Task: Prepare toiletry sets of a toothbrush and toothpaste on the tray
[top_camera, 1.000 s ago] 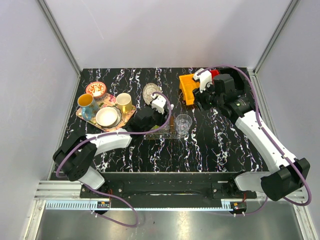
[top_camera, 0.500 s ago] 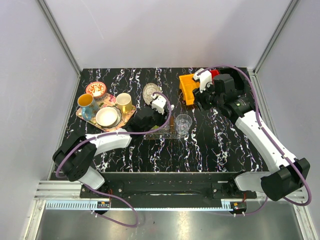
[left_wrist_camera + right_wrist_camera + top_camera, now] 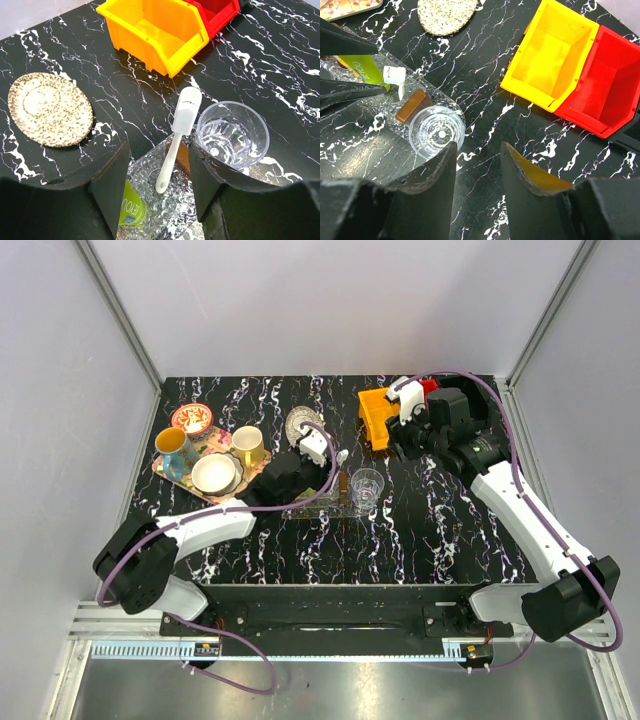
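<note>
Looking down your left wrist cam, the left gripper (image 3: pixel 159 149) hangs spread and empty over the tray (image 3: pixel 172 220) (the toothbrush (image 3: pixel 176 134) lies loose between its fingers, handle end on the tray, head just beside the glass (image 3: pixel 232 132)). The green toothpaste (image 3: pixel 131 210) lies there too. Your right gripper (image 3: pixel 478 150) is spread, holding nothing.
</note>
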You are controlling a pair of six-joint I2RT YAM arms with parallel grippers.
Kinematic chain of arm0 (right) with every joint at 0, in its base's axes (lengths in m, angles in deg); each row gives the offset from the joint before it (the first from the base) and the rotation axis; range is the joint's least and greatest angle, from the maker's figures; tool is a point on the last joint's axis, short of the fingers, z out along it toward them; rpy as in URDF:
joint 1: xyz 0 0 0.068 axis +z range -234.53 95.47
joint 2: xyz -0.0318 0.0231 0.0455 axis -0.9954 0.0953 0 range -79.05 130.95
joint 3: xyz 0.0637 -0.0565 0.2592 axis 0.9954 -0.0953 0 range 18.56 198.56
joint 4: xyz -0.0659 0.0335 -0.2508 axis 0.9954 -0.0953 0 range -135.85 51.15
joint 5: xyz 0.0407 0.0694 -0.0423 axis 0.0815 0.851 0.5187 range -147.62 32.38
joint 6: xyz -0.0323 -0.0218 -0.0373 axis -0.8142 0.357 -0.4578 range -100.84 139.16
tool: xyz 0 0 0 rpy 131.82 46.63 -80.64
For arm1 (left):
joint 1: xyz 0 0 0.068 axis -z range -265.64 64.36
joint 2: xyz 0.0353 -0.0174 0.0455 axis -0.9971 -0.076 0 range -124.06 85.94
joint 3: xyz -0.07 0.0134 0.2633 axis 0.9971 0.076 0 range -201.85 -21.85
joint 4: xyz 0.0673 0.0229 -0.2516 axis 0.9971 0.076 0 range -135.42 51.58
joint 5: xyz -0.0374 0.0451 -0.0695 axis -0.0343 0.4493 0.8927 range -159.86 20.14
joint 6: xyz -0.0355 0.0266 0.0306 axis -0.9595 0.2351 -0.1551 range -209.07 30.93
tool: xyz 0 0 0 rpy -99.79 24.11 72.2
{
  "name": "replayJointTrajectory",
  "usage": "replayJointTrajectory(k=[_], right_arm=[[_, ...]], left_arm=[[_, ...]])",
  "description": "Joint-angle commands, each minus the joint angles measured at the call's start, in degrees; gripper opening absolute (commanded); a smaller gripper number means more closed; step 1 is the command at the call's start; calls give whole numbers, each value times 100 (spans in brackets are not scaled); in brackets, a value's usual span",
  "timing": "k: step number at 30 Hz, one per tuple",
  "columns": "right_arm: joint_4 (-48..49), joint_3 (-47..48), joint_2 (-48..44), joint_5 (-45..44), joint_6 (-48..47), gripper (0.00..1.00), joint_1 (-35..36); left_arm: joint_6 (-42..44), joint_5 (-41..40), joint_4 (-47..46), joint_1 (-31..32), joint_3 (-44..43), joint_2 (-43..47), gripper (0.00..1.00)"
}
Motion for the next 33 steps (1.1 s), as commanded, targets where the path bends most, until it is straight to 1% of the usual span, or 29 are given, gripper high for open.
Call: replayJointTrajectory(k=[1, 12, 22, 28, 33], right_arm=[[138, 87, -15, 23, -52, 46, -37], [129, 104, 20, 49, -61, 46, -37], [103, 113, -23, 58, -69, 46, -45], [59, 157, 3, 49, -87, 46, -37], [59, 174, 38, 76, -87, 46, -37]], left_arm=[[94, 196, -54, 33, -75, 365, 55], [191, 442, 297, 33, -136, 735, 58], [586, 477, 447, 33, -207, 946, 59], [1104, 328, 701, 33, -304, 1200, 61], [1491, 301, 1123, -37, -347, 1420, 63]])
